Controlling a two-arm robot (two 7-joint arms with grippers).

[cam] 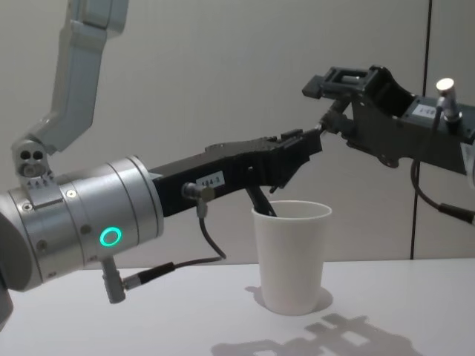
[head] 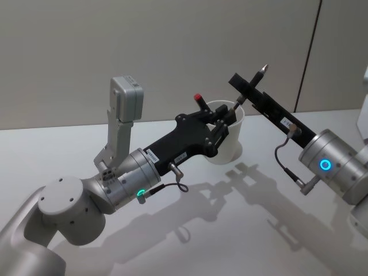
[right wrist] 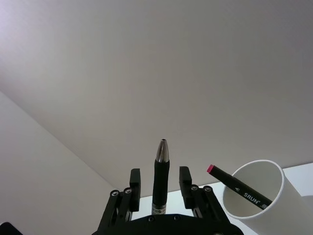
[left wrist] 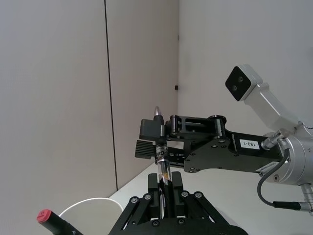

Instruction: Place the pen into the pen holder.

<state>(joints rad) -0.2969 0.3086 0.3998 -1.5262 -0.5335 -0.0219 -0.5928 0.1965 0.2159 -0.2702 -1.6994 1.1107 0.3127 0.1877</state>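
White paper pen holder (head: 233,141) stands upright on the surface (head: 172,230), mid-scene, with a red-capped marker (right wrist: 239,188) already leaning inside. The pen (head: 257,80) is in the air just above the holder's rim, tilted, metal tip up and away from the robot. The left tool (head: 230,112) is closed narrowly on the pen's lower part. The right tool (head: 244,86) straddles the upper barrel with its jaws set wider than the pen, a gap on each side in the right wrist view, so the left seems to carry it. Step in hand looks like a handover or regrip over the holder. To do it well: keep one firm grip, clear the other tool sideways without knocking the pen, stand the pen more upright over the opening, miss the marker, and release low. The left arm reaches forward from lower left, wrist angled up; the right arm comes in from the right, forearm sloping up toward the holder.
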